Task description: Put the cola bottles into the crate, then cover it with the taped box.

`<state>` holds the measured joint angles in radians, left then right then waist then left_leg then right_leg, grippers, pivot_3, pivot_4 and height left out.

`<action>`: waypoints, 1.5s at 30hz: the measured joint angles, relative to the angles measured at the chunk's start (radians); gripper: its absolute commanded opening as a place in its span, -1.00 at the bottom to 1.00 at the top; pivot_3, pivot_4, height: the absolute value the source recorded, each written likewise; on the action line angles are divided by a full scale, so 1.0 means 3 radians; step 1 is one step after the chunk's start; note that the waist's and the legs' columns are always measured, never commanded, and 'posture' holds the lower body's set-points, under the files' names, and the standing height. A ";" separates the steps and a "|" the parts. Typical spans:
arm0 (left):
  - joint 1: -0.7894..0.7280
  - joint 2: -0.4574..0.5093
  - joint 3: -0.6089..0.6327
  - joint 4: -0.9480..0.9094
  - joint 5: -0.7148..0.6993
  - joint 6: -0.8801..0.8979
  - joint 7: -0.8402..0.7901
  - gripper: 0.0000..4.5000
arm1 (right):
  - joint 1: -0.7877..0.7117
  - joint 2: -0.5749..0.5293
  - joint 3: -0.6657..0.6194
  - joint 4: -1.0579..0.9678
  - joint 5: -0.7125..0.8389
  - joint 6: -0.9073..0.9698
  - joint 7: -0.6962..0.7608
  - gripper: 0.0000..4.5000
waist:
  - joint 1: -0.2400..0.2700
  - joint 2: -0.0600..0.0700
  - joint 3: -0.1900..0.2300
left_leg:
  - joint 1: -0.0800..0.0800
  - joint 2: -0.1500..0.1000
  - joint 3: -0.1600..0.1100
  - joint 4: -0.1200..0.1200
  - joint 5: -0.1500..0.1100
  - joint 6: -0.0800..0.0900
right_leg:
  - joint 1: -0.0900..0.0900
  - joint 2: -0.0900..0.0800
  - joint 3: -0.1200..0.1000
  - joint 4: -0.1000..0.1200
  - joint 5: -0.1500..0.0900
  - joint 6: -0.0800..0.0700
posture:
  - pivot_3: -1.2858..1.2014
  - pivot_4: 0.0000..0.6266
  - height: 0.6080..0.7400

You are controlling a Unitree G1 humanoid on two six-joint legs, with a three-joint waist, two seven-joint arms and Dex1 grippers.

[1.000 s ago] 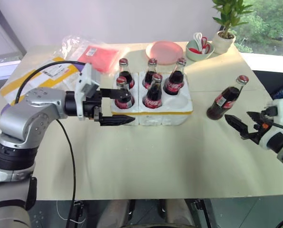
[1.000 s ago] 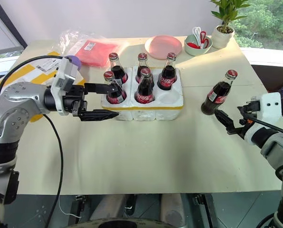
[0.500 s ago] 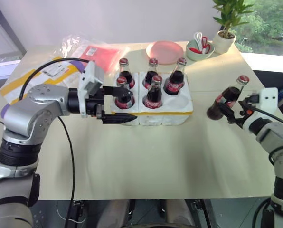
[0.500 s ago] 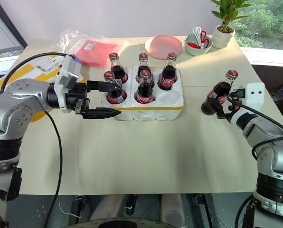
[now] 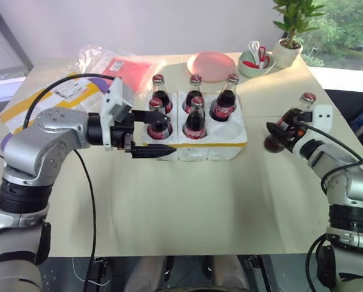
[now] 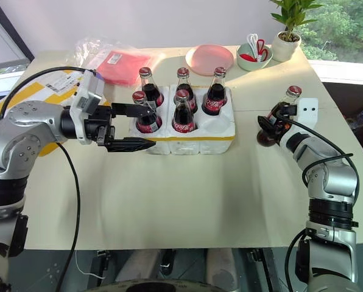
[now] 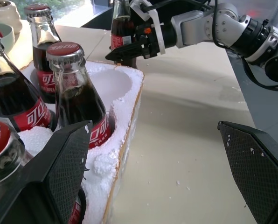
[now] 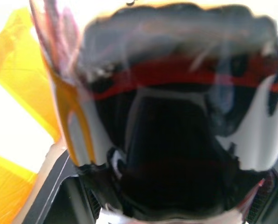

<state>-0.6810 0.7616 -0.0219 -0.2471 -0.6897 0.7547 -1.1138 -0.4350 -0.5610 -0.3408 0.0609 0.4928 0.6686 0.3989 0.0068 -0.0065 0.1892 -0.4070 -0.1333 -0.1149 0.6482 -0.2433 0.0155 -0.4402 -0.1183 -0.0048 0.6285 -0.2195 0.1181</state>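
Five cola bottles (image 5: 195,121) with red caps stand in the slots of the low white crate (image 5: 212,152); its front right slot (image 7: 108,84) is empty. Another cola bottle (image 5: 301,106) stands slightly tilted on the table to the crate's right, with my right gripper (image 5: 282,129) shut on its body. It looms dark and close in the right wrist view (image 8: 176,116). My left gripper (image 5: 168,134) is open at the crate's front left corner, one finger (image 7: 64,163) by the front left bottle, the other (image 7: 255,168) in front of the crate. The taped box (image 5: 23,109) lies at the far left, behind my left arm.
A pink plate (image 5: 211,66), a bowl with scissors (image 5: 256,62) and a potted plant (image 5: 289,42) stand at the back right. A plastic bag with something red inside (image 5: 123,67) lies behind the crate. The table's right edge runs close behind my right arm.
My right gripper has moved forward to the lone bottle and shut on it. The left arm and the bottles in the crate have stayed where they were.
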 measured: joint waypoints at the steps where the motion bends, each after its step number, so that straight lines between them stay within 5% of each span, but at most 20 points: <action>1: 0.0002 -0.0001 0.0000 -0.0007 0.0000 0.0001 0.0007 1.00 | 0.0002 0.0027 -0.0052 -0.0061 0.0094 0.0006 0.0033 0.28 | -0.0004 0.0003 0.0002 | -0.0001 0.0000 0.0001 0.0000 0.0000 0.0000 | -0.0003 0.0000 0.0001 0.0001 0.0000 0.0000 | 0.03 -0.52 1.00; 7: 0.0021 -0.0005 0.0002 -0.0038 -0.0001 0.0001 0.0015 1.00 | -0.0274 0.0114 -0.0375 -0.0657 0.0960 0.0206 0.0124 0.28 | -0.0027 0.0006 0.0004 | -0.0002 0.0002 0.0001 -0.0001 0.0000 0.0000 | -0.0005 0.0001 0.0002 0.0003 0.0001 -0.0001 | 0.03 -0.52 1.00; 12: 0.0020 -0.0016 0.0001 -0.0037 0.0000 0.0000 0.0015 1.00 | -0.0409 0.0155 -0.0162 -0.1080 0.1327 0.0397 0.0170 0.28 | -0.0055 0.0004 0.0003 | -0.0002 0.0002 0.0001 0.0000 0.0000 0.0000 | -0.0003 0.0000 0.0002 0.0002 0.0001 -0.0001 | 0.03 -0.52 1.00; 32: 0.0099 0.0000 0.0107 -0.0133 -0.0057 0.0015 0.0116 1.00 | -0.0414 0.0062 0.1172 -0.0427 0.0003 -0.0290 0.0730 0.28 | -0.0061 -0.0004 -0.0001 | 0.0000 0.0001 0.0003 0.0002 0.0003 -0.0005 | -0.0001 0.0001 0.0002 0.0002 0.0003 -0.0003 | 0.03 -0.52 1.00; 34: 0.0100 0.0001 0.0116 -0.0143 -0.0061 0.0016 0.0136 1.00 | -0.0460 0.0098 0.1221 -0.0349 -0.0074 -0.0351 0.0737 0.74 | -0.0075 -0.0006 -0.0002 | 0.0010 0.0002 0.0004 0.0003 0.0002 -0.0003 | 0.0007 0.0002 0.0002 0.0002 0.0006 -0.0007 | 0.03 -0.52 1.00; 36: 0.0106 0.0006 0.0119 -0.0175 -0.0063 0.0016 0.0154 1.00 | -0.0504 0.0114 0.1220 -0.0266 -0.0134 -0.0348 0.0712 0.98 | -0.0076 -0.0006 -0.0002 | 0.0028 0.0005 0.0004 0.0003 0.0002 -0.0004 | 0.0026 0.0004 0.0002 0.0000 0.0006 -0.0008 | 0.03 -0.52 1.00; 45: 0.0540 0.0307 0.0448 -0.0403 -0.0116 0.0100 0.0314 1.00 | -0.0373 -0.0058 0.0910 -0.0613 0.0221 0.0157 0.0849 0.98 | -0.0054 -0.0005 0.0002 | 0.0038 0.0010 0.0004 -0.0009 -0.0003 0.0001 | 0.0032 0.0005 0.0003 -0.0004 0.0005 -0.0008 | 0.03 -0.52 1.00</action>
<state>-0.5191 0.8538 0.1124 -0.3680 -0.7246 0.7848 -1.0196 -0.5470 -0.5783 -0.0678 -0.1231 0.5591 0.7157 0.6536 -0.0093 -0.0079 0.1896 -0.3956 -0.1302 -0.1138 0.6454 -0.2440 0.0158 -0.4305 -0.1169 -0.0039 0.6274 -0.2181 0.1158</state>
